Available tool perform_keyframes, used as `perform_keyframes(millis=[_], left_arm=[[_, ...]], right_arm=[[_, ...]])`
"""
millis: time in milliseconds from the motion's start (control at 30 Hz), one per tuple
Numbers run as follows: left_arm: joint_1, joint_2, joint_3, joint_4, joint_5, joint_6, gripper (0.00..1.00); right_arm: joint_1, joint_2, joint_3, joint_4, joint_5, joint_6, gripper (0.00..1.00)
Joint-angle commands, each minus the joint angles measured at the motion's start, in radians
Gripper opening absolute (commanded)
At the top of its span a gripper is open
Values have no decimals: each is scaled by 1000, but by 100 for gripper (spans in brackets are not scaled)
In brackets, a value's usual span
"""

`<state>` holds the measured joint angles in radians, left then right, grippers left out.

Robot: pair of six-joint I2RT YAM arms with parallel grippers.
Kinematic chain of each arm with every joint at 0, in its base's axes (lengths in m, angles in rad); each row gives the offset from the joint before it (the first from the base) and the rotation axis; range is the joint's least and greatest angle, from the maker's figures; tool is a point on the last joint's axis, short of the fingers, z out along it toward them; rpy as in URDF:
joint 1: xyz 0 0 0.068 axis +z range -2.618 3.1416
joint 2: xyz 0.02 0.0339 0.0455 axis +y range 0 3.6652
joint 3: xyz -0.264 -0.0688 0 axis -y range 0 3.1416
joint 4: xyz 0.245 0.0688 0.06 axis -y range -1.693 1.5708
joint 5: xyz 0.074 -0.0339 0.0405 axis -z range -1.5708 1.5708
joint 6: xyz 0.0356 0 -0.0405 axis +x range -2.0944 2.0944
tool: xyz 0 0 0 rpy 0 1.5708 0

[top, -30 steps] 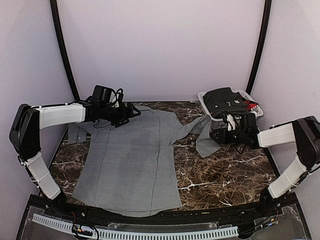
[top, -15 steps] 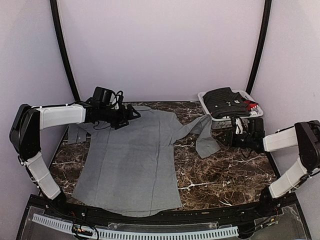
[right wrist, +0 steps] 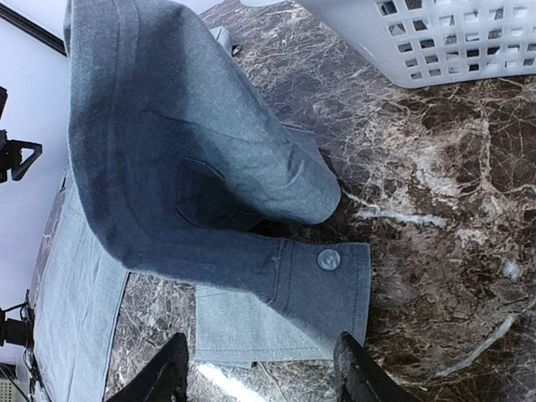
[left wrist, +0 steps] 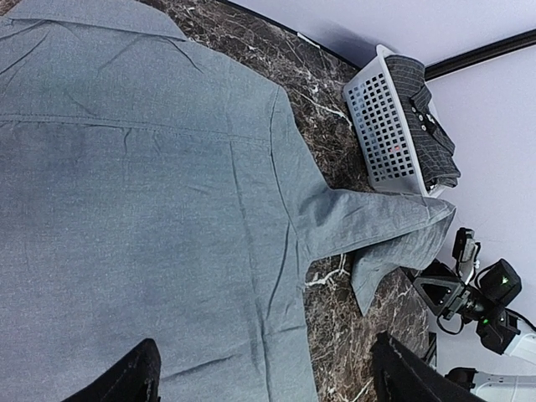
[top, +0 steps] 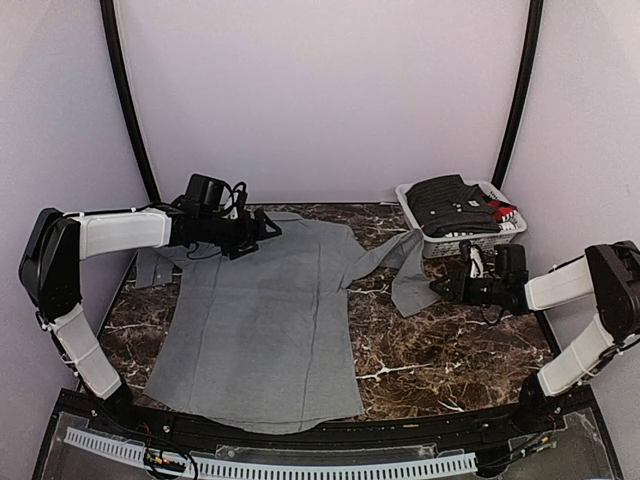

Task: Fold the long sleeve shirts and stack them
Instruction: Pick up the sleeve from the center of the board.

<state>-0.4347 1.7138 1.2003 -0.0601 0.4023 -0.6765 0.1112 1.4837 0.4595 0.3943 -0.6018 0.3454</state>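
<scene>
A grey long sleeve shirt lies spread flat on the marble table, collar at the far end. Its right sleeve bends toward the basket, and the buttoned cuff lies flat on the table. My left gripper hovers open above the collar end. In the left wrist view its fingers straddle the shirt body with nothing between them. My right gripper sits low beside the cuff, open. The cuff edge lies just ahead of its fingertips.
A white basket stands at the back right, holding a dark striped shirt and something red. The basket wall is close behind the sleeve. The shirt's left sleeve reaches the table's left edge. Purple walls close in all round.
The right gripper has shifted down and toward the near side, settling beside the cuff. The sleeve and the left arm look unchanged.
</scene>
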Motion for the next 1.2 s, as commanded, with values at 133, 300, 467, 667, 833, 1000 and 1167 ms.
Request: perform_keyframes(millis=[133,300,467,667,833,1000,1167], left_arm=[[1,-20,-20,16,21,6,86],[1,-14,-15,18,27,4,86],[1,-10,-5,18,36,3,86],[1,-7,5,18,38,6,86],[0,0,11,19,55,9,86],[-15,-17,-13,41,71,36,86],[-60,-37,-43,81,89,79,86]], right_arm=[[8,29,46,-45,84,-29,55],[45,65,121,-128,146,-59,54],[115,112,210,-236,241,-114,53],[142,139,237,-267,251,-133,49],[161,136,255,-301,215,-127,26],[208,71,289,-367,151,-93,1],[278,19,368,-451,109,-50,0]])
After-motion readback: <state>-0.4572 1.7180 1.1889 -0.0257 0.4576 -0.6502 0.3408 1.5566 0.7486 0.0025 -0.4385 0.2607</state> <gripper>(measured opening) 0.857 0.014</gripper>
